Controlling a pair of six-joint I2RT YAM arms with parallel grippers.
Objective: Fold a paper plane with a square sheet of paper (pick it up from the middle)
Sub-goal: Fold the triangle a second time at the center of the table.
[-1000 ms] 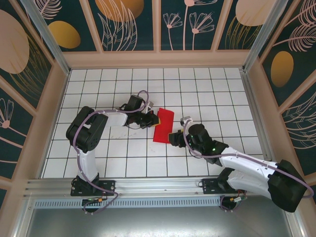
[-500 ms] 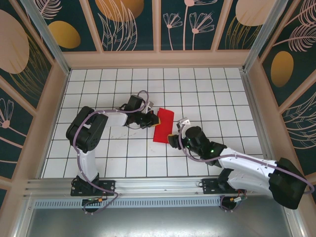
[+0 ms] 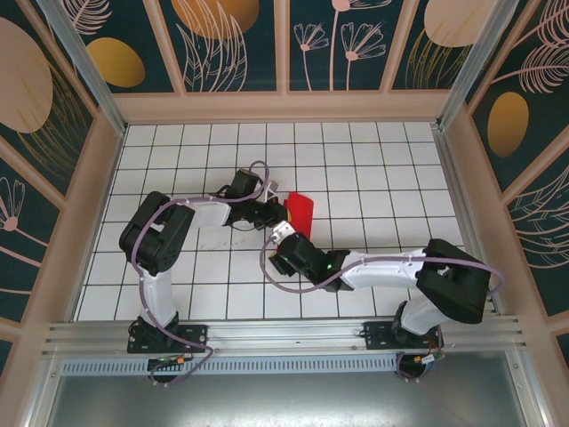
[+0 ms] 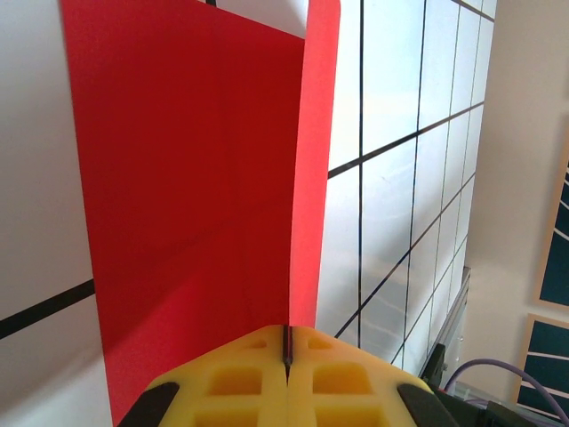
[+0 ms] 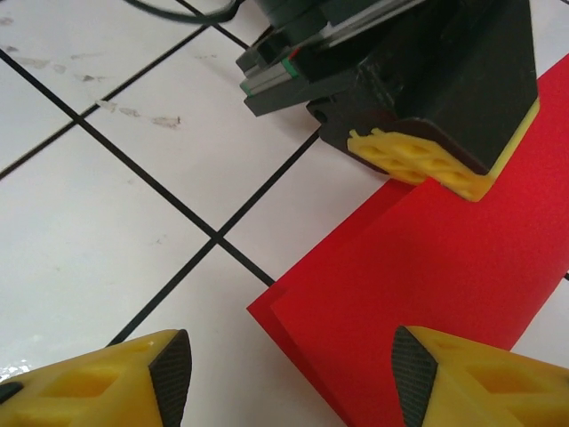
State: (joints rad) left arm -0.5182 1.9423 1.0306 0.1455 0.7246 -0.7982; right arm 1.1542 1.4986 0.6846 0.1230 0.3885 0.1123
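The left gripper [image 4: 286,360] is seen clamped tight, yellow pads [image 4: 231,378] pressed together on the edge of the square sheet of paper [image 4: 187,178]. The sheet is folded into layers, with one flap raised upright beside the flat part. The right gripper [image 5: 284,374] is held with jaws apart, low over the sheet's layered corner; nothing is gripped there, and contact cannot be told. From above, the red sheet is found mid-way across the white tiled table [image 3: 400,178], just beside both grippers.
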